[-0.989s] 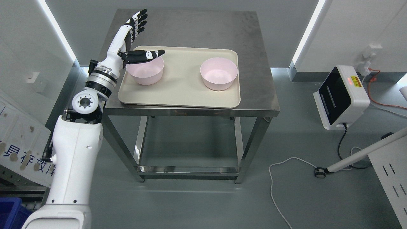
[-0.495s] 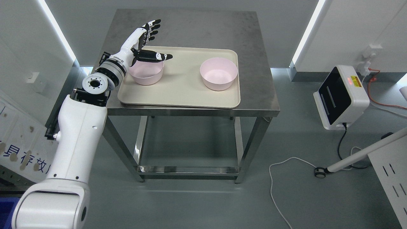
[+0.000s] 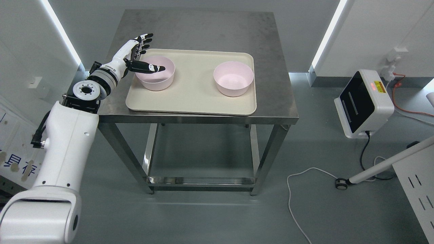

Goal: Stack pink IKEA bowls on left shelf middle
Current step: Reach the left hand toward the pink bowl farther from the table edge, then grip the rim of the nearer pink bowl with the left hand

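Two pink bowls stand apart on a beige tray [image 3: 190, 101] on a steel table. The left bowl [image 3: 156, 80] is at the tray's back left, the right bowl [image 3: 233, 78] at its back right. My left hand [image 3: 144, 54] hovers at the left bowl's left rim with fingers spread. Its thumb reaches over the bowl's opening, and the other fingers point away past the tray's corner. It holds nothing. My right arm does not show.
The steel table [image 3: 278, 101] has a low crossbar between its legs. On the floor at the right stand a white device [image 3: 364, 105], a white cable [image 3: 298, 189] and a white wheeled leg [image 3: 383, 166].
My left arm has swung down and left, and the hand has dropped from above the bowl to its left rim. The bowls and tray have not moved.
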{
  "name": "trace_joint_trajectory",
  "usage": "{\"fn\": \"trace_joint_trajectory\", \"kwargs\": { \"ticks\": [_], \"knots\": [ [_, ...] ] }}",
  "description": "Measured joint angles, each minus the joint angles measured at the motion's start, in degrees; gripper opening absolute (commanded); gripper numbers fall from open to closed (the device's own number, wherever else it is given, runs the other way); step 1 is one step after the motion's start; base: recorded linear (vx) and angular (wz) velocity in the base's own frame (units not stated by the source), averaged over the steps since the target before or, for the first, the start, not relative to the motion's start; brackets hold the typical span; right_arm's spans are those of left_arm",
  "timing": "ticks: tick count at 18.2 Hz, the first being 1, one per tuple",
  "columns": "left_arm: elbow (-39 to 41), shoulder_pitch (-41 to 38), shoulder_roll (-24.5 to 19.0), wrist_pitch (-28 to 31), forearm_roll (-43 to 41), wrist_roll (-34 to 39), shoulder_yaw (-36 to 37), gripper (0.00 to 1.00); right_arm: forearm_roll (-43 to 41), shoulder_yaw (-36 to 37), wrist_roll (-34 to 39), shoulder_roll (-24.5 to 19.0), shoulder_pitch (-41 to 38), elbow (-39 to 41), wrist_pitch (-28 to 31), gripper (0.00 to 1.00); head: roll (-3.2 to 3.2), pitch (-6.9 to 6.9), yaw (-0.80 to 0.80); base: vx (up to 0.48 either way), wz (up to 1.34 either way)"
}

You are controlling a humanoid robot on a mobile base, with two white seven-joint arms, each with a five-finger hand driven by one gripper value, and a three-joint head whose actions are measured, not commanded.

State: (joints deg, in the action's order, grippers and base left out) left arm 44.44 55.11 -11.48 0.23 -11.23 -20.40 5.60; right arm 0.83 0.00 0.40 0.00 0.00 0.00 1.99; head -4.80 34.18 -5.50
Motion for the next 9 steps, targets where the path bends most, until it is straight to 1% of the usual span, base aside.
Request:
{"fn": "trace_joint_trajectory", "kwargs": {
  "ticks": [2, 4, 6, 7, 9],
  "knots": [
    [-0.7, -0.1, -0.4, 0.0, -0.5, -0.1, 0.1, 0.8, -0.3, 0.0, 0.0, 0.0, 0.0, 0.0, 0.0, 1.0, 0.0, 0.0, 0.0, 0.0, 0.0],
    [-1.2, -0.1, -0.8, 0.0, -0.9, -0.2, 0.3, 0.74, -0.5, 0.0, 0.0, 0.0, 0.0, 0.0, 0.0, 1.0, 0.0, 0.0, 0.0, 0.0, 0.0],
    [-1.8, 0.2, -0.9, 0.1, -1.2, -0.3, 0.6, 0.64, -0.6, 0.0, 0.0, 0.0, 0.0, 0.0, 0.2, 1.0, 0.0, 0.0, 0.0, 0.0, 0.0],
    [-2.0, 0.3, -1.0, 0.1, -1.3, -0.3, 0.7, 0.62, -0.7, 0.0, 0.0, 0.0, 0.0, 0.0, 0.2, 1.0, 0.0, 0.0, 0.0, 0.0, 0.0],
    [-2.3, 0.9, -1.0, 0.1, -1.4, -0.3, 1.0, 0.61, -0.7, 0.0, 0.0, 0.0, 0.0, 0.0, 0.3, 1.0, 0.0, 0.0, 0.0, 0.0, 0.0]
  ]
}}
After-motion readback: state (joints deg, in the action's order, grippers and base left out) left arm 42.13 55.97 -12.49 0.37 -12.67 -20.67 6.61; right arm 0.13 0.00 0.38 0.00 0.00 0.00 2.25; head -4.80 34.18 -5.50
